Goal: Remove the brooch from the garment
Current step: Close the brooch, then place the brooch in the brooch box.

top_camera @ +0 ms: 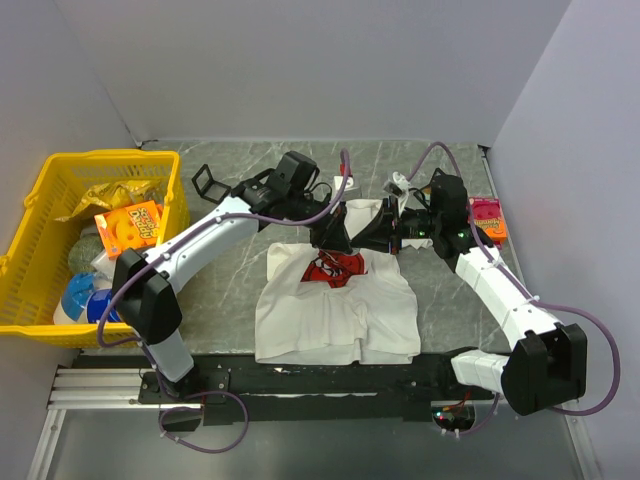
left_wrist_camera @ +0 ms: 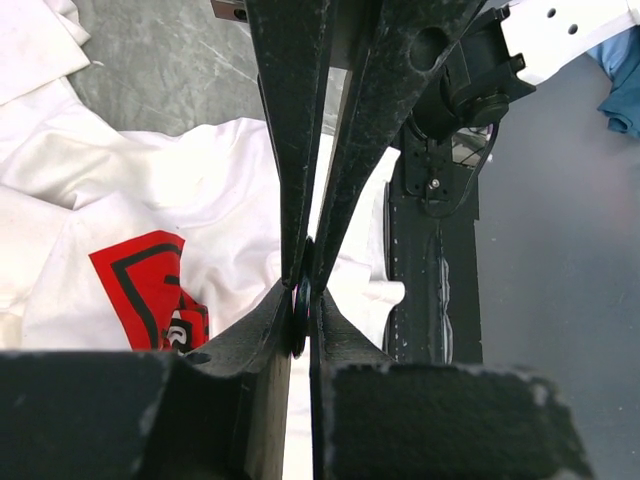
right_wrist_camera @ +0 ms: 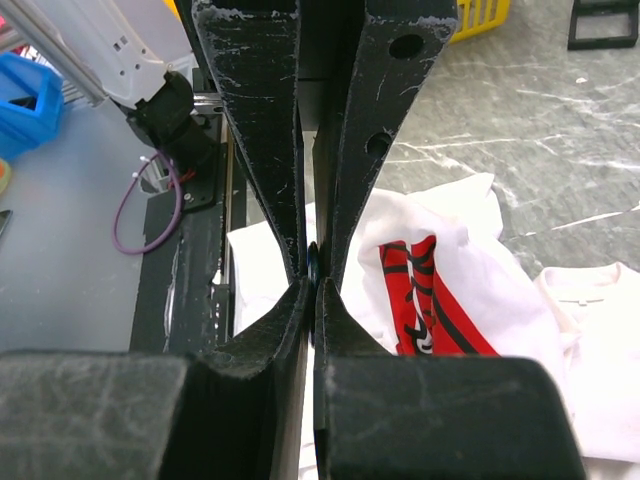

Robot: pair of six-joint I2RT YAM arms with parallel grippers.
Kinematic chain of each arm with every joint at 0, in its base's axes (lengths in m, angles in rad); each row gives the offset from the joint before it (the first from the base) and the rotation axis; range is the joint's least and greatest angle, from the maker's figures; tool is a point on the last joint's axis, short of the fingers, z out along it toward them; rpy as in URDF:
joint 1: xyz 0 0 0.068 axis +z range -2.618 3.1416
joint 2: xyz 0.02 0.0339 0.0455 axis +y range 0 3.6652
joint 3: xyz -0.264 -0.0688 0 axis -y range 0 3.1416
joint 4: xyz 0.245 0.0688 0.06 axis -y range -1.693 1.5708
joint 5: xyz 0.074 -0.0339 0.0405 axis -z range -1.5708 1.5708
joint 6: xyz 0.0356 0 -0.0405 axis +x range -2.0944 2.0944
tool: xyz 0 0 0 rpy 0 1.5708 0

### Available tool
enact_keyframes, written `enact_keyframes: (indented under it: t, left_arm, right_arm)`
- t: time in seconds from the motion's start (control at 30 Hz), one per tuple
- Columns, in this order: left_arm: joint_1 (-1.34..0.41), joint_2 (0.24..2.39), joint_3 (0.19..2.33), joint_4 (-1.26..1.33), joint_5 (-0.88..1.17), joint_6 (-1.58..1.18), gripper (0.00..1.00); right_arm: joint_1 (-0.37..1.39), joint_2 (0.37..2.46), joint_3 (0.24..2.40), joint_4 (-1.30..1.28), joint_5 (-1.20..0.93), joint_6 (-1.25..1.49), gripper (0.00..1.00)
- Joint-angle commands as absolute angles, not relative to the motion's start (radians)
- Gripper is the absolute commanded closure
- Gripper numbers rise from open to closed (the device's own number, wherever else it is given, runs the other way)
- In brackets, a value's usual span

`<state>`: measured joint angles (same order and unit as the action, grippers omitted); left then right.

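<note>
- The garment lies spread on the table, hem toward the arm bases. Most of its white cloth is on the near side of both grippers.
- Its red print is crumpled and gathered upward, directly below the left gripper and a little nearer than it.
- The left gripper's jaws are pinched almost together, with only a thin slit between them. A small dark disc sits between the tips. Whether this disc is the brooch, or is truly held, cannot be told. In the left wrist view, white cloth and a corner of the print lie beside and beneath the tips.
- The right gripper is just to the right of the left one, over the collar end of the garment. Its jaws are pinched together the same way, with a similar dark round piece at the tips. The print shows close beside them.
- Some of the garment's white cloth lies just beyond the two grippers.
- A pink packet lies to the right of the right gripper, near the table's edge.
- A black frame lies beyond the left gripper, off to its left.
- A yellow basket holding packets stands well to the left of the left gripper.
</note>
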<state>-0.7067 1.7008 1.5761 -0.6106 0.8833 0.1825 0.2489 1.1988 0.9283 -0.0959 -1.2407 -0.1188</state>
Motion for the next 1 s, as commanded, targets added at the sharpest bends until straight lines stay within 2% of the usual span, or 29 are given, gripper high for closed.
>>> enact_keyframes:
  t: [0.0,0.3,0.6,0.97]
  left_arm:
    - [-0.706,1.678,1.588,-0.606,0.807,0.219,0.77]
    - [-0.635,1.644,1.601,-0.598,0.896,0.209,0.55]
    - [-0.598,1.621,1.609,-0.62,1.041,0.241,0.53]
    - [-0.623,1.638,1.598,-0.601,1.04,0.221,0.5]
  right_arm:
    - [0.267,1.149,0.959,-0.041,-1.325,-0.123,1.0]
    - [0.267,1.157,0.973,-0.098,-1.321,-0.172,1.0]
    - [0.268,1.164,0.973,-0.106,-1.322,-0.176,1.0]
    - [0.268,1.167,0.973,-0.103,-1.319,-0.172,1.0]
